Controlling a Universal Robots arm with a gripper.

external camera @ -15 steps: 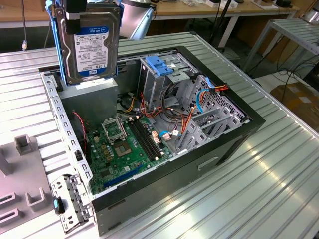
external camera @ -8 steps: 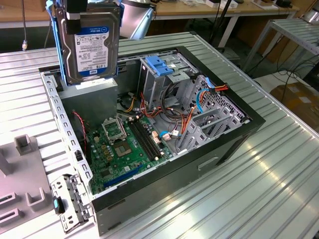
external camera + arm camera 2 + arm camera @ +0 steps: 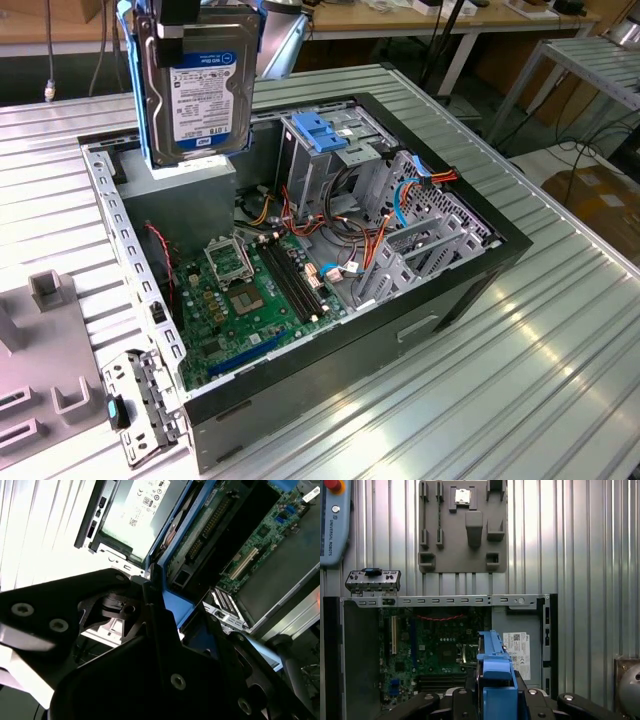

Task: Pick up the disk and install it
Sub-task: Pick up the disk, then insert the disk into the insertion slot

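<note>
The claw (image 3: 185,18) is clenched on the upper end of the disk (image 3: 200,90), which hangs in the air above the open computer case (image 3: 330,370), clear of everything inside. The disk's long axis stands close to upright, its white and blue label facing the exterior camera and a blue rail down each side. In the first wrist view one blue rail (image 3: 495,680) shows edge-on between the black fingers, with the power supply (image 3: 520,625) below it. So the disk lies straight below the claw, over the power-supply corner of the case. The drive cage (image 3: 345,170) (the one topped by a light-blue bracket (image 3: 318,133)) sits lower and near, toward the exterior view's right of the disk. The case rests on the ribbed metal tabletop (image 3: 520,350)
</note>
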